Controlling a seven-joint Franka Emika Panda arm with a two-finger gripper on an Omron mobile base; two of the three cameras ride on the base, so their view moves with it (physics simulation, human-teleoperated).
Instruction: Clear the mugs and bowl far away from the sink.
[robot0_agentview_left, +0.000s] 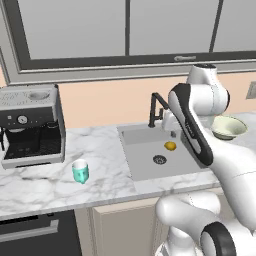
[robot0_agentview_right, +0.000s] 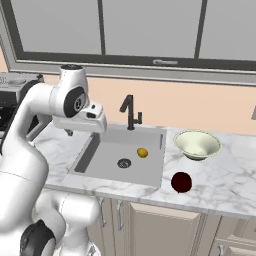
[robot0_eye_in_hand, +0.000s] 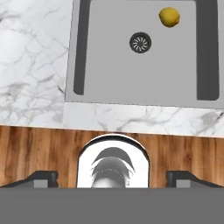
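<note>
The teal mug (robot0_agentview_left: 80, 171) stands upright on the marble counter left of the sink (robot0_agentview_left: 150, 162), in front of the espresso machine. Right of the sink (robot0_agentview_right: 107, 165) sits the wide pale bowl (robot0_agentview_right: 197, 144), also (robot0_agentview_left: 228, 127), with the dark maroon mug (robot0_agentview_right: 181, 182) in front of it near the counter's front edge. My gripper (robot0_agentview_right: 77, 131) hangs high over the sink's left front corner, pointing down. In the hand view my gripper (robot0_eye_in_hand: 112, 178) is open, its fingertips (robot0_eye_in_hand: 41, 177) far apart with nothing between them, and the sink (robot0_eye_in_hand: 109, 70) lies below.
A yellow lemon (robot0_agentview_right: 142, 153) lies in the basin beside the round drain (robot0_agentview_right: 124, 163). The thin black faucet (robot0_agentview_right: 130, 112) rises behind the sink. A grey espresso machine (robot0_agentview_left: 30, 125) stands at the counter's far left. Wooden floor (robot0_eye_in_hand: 39, 153) shows past the counter's front edge.
</note>
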